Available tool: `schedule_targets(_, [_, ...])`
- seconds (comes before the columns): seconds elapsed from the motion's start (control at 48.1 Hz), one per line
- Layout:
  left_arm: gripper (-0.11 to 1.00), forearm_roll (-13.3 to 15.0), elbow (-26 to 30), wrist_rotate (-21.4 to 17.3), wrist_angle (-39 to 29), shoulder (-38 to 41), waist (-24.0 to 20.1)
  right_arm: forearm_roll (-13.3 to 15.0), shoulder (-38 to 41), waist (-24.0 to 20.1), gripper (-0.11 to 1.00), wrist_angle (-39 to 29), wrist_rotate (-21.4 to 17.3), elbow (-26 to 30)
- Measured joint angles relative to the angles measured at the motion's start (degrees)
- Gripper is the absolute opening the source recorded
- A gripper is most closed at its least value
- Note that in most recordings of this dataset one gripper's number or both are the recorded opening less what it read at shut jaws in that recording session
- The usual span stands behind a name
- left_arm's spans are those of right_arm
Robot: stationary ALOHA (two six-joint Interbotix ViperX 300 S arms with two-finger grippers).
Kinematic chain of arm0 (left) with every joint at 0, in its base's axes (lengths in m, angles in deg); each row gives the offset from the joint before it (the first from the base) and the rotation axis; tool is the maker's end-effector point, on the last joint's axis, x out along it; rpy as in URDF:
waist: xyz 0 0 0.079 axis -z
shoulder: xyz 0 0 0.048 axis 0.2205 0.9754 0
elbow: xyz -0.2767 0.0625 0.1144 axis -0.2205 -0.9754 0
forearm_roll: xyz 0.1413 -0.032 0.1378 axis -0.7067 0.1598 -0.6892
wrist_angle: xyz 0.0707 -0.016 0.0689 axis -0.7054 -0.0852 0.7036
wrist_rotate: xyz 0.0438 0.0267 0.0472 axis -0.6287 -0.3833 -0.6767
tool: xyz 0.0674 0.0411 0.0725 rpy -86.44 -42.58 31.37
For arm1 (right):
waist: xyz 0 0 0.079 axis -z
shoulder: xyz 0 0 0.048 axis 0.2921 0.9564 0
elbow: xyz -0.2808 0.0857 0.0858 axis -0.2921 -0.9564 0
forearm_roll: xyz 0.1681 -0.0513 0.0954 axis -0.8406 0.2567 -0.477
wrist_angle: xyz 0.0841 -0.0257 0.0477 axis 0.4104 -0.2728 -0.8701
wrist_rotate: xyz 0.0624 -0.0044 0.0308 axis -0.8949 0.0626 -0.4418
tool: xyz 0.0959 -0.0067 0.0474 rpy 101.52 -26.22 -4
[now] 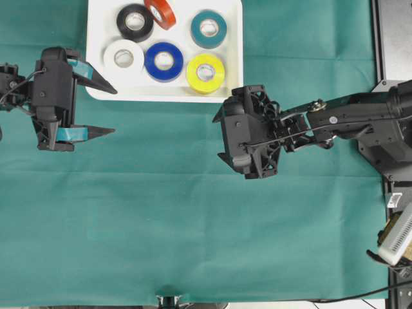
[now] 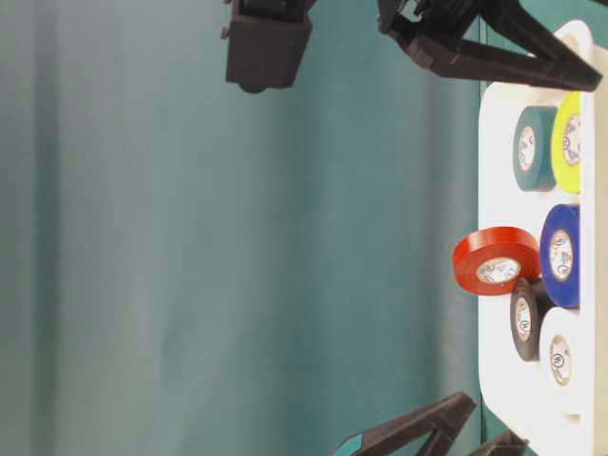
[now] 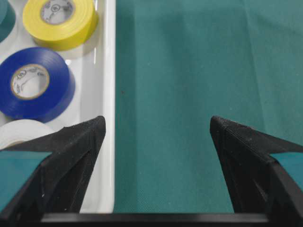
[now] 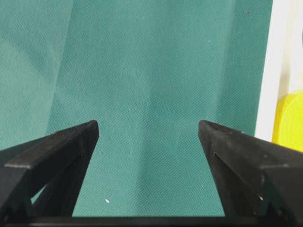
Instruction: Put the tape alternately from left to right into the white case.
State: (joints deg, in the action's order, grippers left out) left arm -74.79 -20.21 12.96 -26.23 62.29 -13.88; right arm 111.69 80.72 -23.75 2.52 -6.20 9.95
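The tape (image 1: pixel 164 61), all six rolls, lies inside the white case (image 1: pixel 237 51) at the desk's far edge, nearer the left gripper (image 1: pixel 106 109), whose jaws, like the right gripper's (image 4: pixel 147 132), gape wide and empty

I'm looking at a robotics lab bench, not a home: the whole tabletop is covered in a creased green cloth (image 1: pixel 193 238) with two black robot arms reaching in from nine and three o'clock. At three o'clock a bare metal mounting plate (image 1: pixel 394 38) and loose black cables (image 1: pixel 360 297) edge the cloth, typical of a test rig.
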Motion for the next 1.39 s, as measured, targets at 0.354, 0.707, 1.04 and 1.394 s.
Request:
schedule_targets(0.354, [0.92, 0.0, -0.62, 0.0, 0.09, -0.44, 0.0, 0.0, -0.09, 0.0, 0.69, 2.2, -0.09, -0.79])
schedule_targets(0.707, [0.92, 0.0, -1.93, 0.0, 0.09, -2.11, 0.0, 0.0, -0.09, -0.09, 0.69, 2.55, 0.0, -0.88])
schedule_targets(1.04, [0.92, 0.0, -5.45, 0.0, 0.18, -8.79, 0.0, 0.18, -3.96, 1.85, 0.69, 2.29, 0.0, -2.55])
schedule_targets(1.394, [0.92, 0.09, -10.2, 0.0, 0.18, -17.75, 0.0, 0.09, -9.14, 3.25, 0.69, 2.72, 0.0, -5.8])
